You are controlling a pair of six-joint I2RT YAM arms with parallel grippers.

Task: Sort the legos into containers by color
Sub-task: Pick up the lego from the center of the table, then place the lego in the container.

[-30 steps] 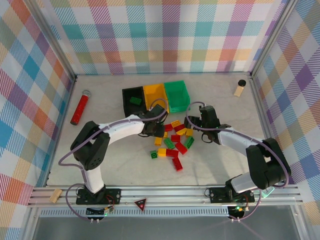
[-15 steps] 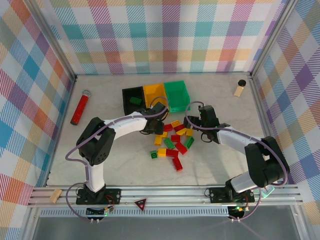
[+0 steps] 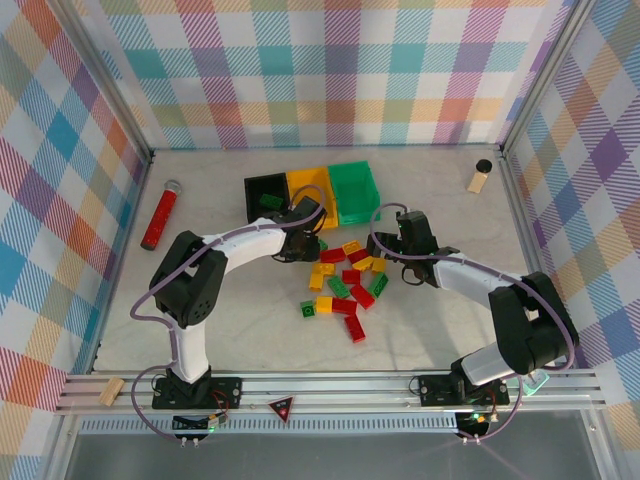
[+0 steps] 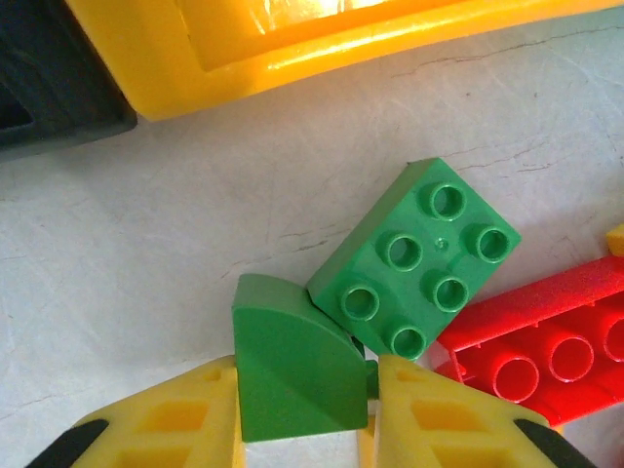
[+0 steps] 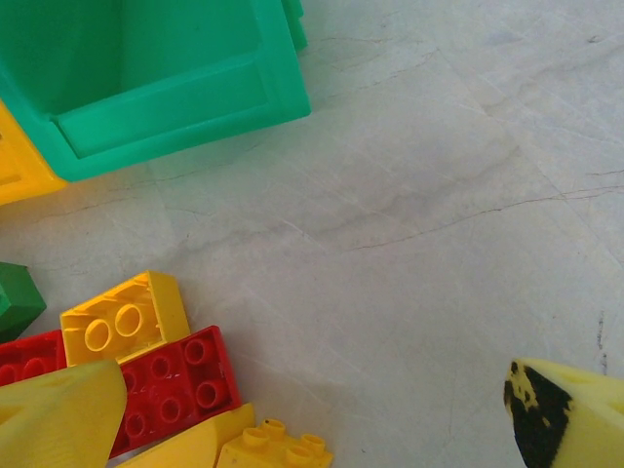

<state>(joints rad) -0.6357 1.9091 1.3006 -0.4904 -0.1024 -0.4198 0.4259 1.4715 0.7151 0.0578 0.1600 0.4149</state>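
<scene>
Your left pincer [image 4: 304,378] sat at the bottom centre of its wrist view, its two yellow fingers [image 4: 185,424] pressed against the flanks of a green sloped brick [image 4: 292,356]. It looked closed on that brick, which rested on the tabletop [image 4: 146,244]. A green studded brick [image 4: 414,258] touched the sloped one at its upper right corner, with its long axis running from lower left to upper right. A red brick [image 4: 546,336] lay just beside it at the right edge.

The move ahead turned on where the black bin stood. In the top view it lay up and to the left of your left pincer [image 3: 312,243], at the left end of the row of bins. The yellow-orange bin [image 3: 310,185] stood almost straight above the pincer, so I judged you needed a slant to the left, not a straight push upward. The green bin sat further right.

Your right pincer [image 5: 307,409] gaped fully open, holding nothing. It was farther from the black bin, and the left one had the brick.
</scene>
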